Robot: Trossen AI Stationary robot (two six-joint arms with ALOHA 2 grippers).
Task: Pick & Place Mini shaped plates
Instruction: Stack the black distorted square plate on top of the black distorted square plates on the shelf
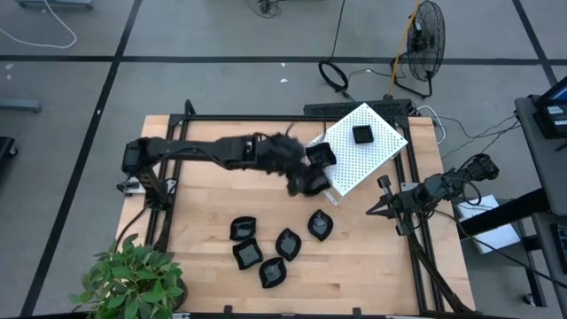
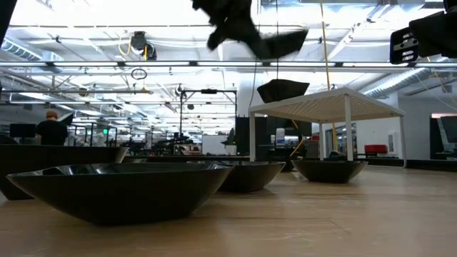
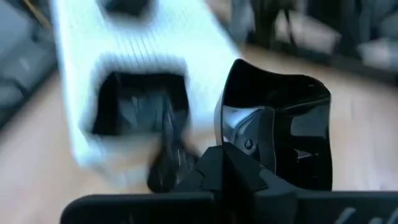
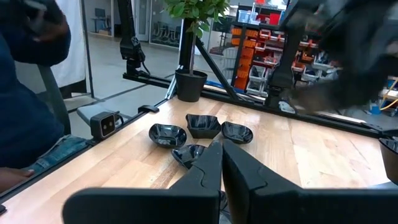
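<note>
My left gripper (image 1: 308, 170) hangs high over the table's middle, next to the white perforated box (image 1: 368, 149), and is shut on one black mini plate (image 1: 322, 155). In the low view that plate (image 2: 282, 41) is well above the box top. A second plate (image 1: 362, 134) rests on the box's top. Several more plates (image 1: 288, 242) lie base-down on the wood near the front. My right gripper (image 1: 383, 206) waits shut at the right edge, holding nothing. My left gripper pinches the black plate by its rim (image 3: 235, 138) between its two fingers. The fingers slant down toward the box. The plate is lifted clear of table and box and juts out past the fingertips (image 2: 243, 32), its hollow side facing the wrist camera.
A potted plant (image 1: 133, 279) stands at the front left corner. Black frame rails (image 1: 266, 118) run along the table's edges. The box is open underneath, on thin legs. A person (image 4: 25, 106) is beside the table in the right wrist view. Bare wood lies between plates and box.
</note>
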